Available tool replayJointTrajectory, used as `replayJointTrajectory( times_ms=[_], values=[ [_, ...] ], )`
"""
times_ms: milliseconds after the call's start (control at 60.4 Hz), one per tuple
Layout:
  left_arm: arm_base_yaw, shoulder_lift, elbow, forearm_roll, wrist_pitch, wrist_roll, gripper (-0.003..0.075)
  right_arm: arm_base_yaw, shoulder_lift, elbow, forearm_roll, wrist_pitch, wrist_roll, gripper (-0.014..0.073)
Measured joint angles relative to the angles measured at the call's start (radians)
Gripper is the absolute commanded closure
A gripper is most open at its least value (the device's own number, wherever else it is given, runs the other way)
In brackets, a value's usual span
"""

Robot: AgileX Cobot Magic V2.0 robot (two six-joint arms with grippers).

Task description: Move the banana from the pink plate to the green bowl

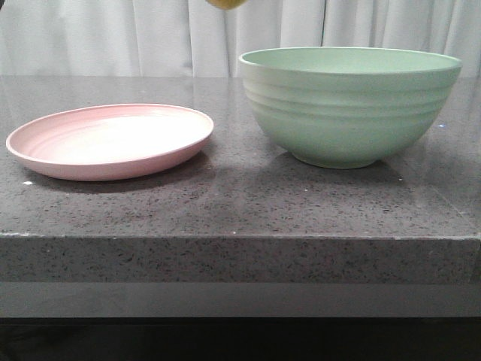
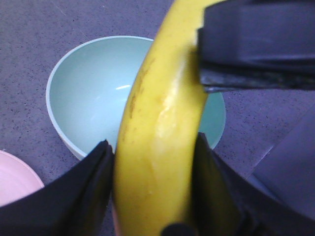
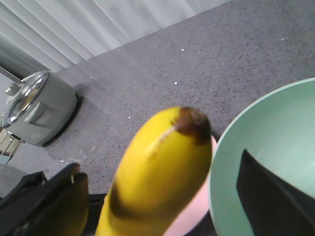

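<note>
The yellow banana point(image 2: 157, 123) is held in the air, clamped between the two fingers of my left gripper point(image 2: 153, 143). The mint-green bowl point(image 2: 93, 88) lies below it and looks empty. In the front view only the banana's tip point(image 1: 225, 3) shows at the top edge, left of the bowl point(image 1: 349, 105). The pink plate point(image 1: 111, 140) is empty. My right gripper point(image 3: 160, 167) is open around the banana's dark-tipped end point(image 3: 162, 157), with a gap on each side. One of its fingers point(image 2: 256, 44) shows in the left wrist view.
The grey stone table ends in a front edge point(image 1: 240, 237). A white curtain point(image 1: 113, 34) hangs behind it. A grey pot with a glass lid point(image 3: 34, 110) stands off to one side. The bowl point(image 3: 275, 132) and plate rim point(image 3: 194, 214) lie under the right gripper.
</note>
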Motion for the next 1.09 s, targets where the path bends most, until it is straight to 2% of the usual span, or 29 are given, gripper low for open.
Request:
replayJointTrajectory(
  times_ms=[149,215,348,530,613,696,779,895,978,1094],
  values=[
    [0.0,0.0,0.0,0.0,0.0,0.0,0.0479,0.03,0.069,-0.053,0.001,0.006,0.0,-0.0026],
    [0.0,0.0,0.0,0.0,0.0,0.0,0.0479,0.038,0.086,-0.064,0.001,0.019,0.0,0.001],
    [0.0,0.0,0.0,0.0,0.0,0.0,0.0479,0.04,0.096,-0.066,0.002,0.037,0.0,0.0153],
    [0.0,0.0,0.0,-0.001,0.0,0.0,0.0479,0.044,0.096,-0.071,0.026,0.043,0.004,0.0405],
    [0.0,0.0,0.0,-0.001,0.0,0.0,0.0478,0.044,0.096,-0.072,0.03,0.044,0.004,0.0462],
    [0.0,0.0,0.0,-0.001,0.0,0.0,0.047,0.046,0.096,-0.072,0.03,0.044,0.004,0.0471],
    [0.0,0.0,0.0,-0.001,0.0,0.0,0.0411,0.046,0.096,-0.072,0.03,0.044,0.004,0.0471],
    [0.0,0.0,0.0,0.001,-0.002,0.0,0.0224,0.046,0.096,-0.072,0.028,0.044,0.002,0.0471],
    [0.0,0.0,0.0,0.001,-0.012,0.0,0.0121,0.046,0.097,-0.072,0.023,0.045,0.001,0.0471],
    [0.0,0.0,0.0,0.001,-0.016,0.0,0.01,0.046,0.097,-0.072,0.021,0.045,0.001,0.0471]
  ],
)
